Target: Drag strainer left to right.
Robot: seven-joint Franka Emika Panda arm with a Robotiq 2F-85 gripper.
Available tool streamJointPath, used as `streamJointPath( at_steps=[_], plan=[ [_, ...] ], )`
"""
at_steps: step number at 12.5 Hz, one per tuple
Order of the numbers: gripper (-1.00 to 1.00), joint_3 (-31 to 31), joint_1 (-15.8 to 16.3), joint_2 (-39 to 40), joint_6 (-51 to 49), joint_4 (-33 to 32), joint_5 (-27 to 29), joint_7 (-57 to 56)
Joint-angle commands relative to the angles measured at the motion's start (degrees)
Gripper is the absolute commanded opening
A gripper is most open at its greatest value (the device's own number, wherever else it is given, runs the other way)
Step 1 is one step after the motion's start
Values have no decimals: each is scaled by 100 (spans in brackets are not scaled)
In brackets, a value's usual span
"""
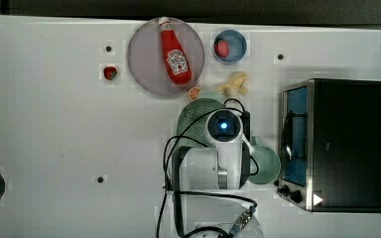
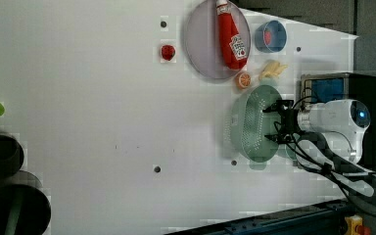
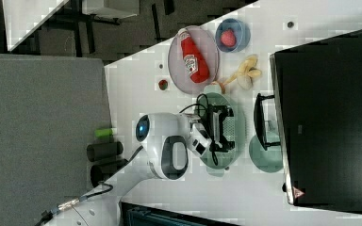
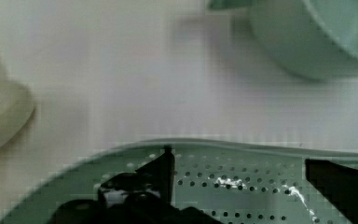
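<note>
Your end effector [image 2: 275,122] hangs wide open inside the strainer [image 2: 249,125] (nothing gripped), probably so a finger can push its wall. The strainer lies between plate [image 2: 203,44] and cup [image 1: 267,166].

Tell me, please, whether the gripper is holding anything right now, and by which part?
Nothing is held. The gripper hangs open over the strainer, its fingers spread above the holed inside near the rim.

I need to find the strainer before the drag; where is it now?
In the left view, the strainer lies right of centre on the white table, just below the orange slice, under the open gripper.
</note>
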Motion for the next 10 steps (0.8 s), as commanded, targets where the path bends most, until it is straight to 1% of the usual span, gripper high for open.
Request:
streamJointPath(
  at_steps=[1, 4, 6, 7, 10],
  plan=[
    [100, -44, 6, -138, -11, 62, 21, -777],
    [100, -186, 6, -139, 1, 72, 24, -739],
    [100, -116, 17, -230, 0, 66, 24, -838],
    [100, -15, 22, -371, -62, 28, 24, -1222],
    [100, 246, 23, -1108, -256, -59, 29, -3243]
  ],
)
